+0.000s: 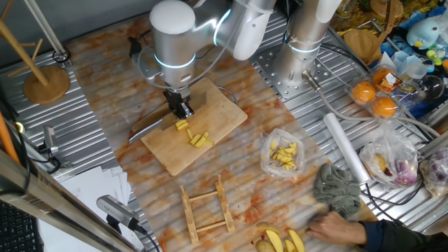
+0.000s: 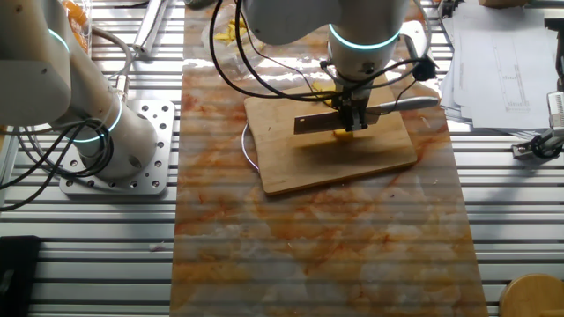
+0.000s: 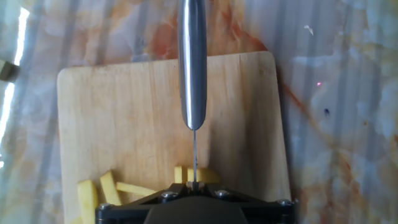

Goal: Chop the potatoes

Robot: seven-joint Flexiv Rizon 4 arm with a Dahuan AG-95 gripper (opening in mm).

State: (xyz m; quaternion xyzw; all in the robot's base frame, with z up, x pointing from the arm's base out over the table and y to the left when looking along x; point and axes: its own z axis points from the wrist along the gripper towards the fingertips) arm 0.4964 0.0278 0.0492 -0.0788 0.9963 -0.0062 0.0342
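Marble tabletop (image 1: 126,133), wooden board (image 1: 210,143) in the middle.
My gripper (image 2: 353,117) is clamped on a knife (image 2: 328,124), blade down on the potato sticks (image 1: 196,136).

The rectangular wooden cutting board (image 1: 199,129) lies on the marbled table mat (image 1: 140,91). On the board lie the short yellow potato sticks (image 1: 196,136). The steel knife (image 2: 352,117) stands over the board, above the sticks, held by the gripper (image 1: 183,112).

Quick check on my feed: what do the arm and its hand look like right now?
The arm is glossy silver-white with fat rounded joints, each ringed by a glowing cyan band. Black cables loop beside it. The hand is small, black and blocky.
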